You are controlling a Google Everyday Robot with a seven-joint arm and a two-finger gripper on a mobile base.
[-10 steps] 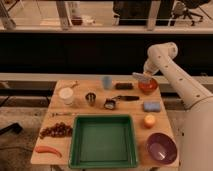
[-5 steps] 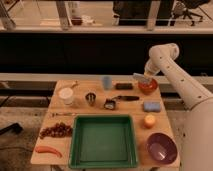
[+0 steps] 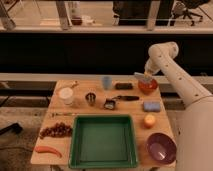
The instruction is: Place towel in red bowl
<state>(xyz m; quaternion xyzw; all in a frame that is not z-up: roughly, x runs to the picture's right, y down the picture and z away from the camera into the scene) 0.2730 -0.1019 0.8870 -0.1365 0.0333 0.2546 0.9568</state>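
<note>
The red bowl (image 3: 148,87) stands at the back right of the wooden table (image 3: 75,107). My gripper (image 3: 144,78) hangs from the white arm (image 3: 172,75), just above the bowl's back left rim. A pale grey cloth-like shape, apparently the towel (image 3: 140,76), sits at the gripper's tip over the bowl. I cannot tell whether it is still held or is touching the bowl.
A green tray (image 3: 103,160) fills the front middle. A purple bowl (image 3: 161,148), an orange fruit (image 3: 149,120) and a blue block (image 3: 151,106) line the right side. A blue cup (image 3: 106,82), metal cup (image 3: 91,98) and white cup (image 3: 66,95) stand at the back left.
</note>
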